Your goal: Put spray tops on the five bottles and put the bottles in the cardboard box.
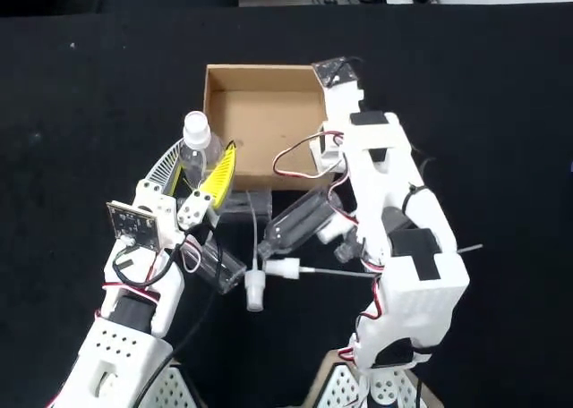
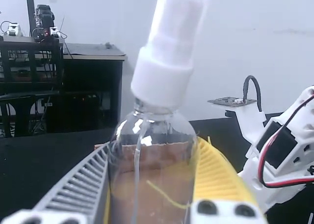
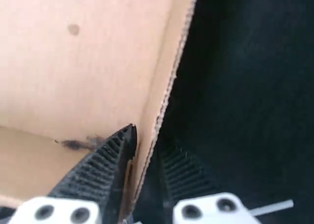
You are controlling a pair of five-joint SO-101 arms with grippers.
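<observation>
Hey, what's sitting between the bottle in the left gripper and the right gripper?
The cardboard box: in the high view its open inside lies between the bottle in the left gripper and the right gripper at its opposite wall.

The left arm (image 1: pixel 134 310) extends from the table's 7 o'clock edge toward 1 o'clock. The left gripper (image 1: pixel 195 171) has its grey and yellow jaws closed around a bottle (image 1: pixel 197 144). The right arm (image 1: pixel 403 247) extends from 5 o'clock toward 11 o'clock. The right gripper (image 3: pixel 147 145) has its jaws closed on the cardboard box (image 1: pixel 260 77) wall.
</observation>
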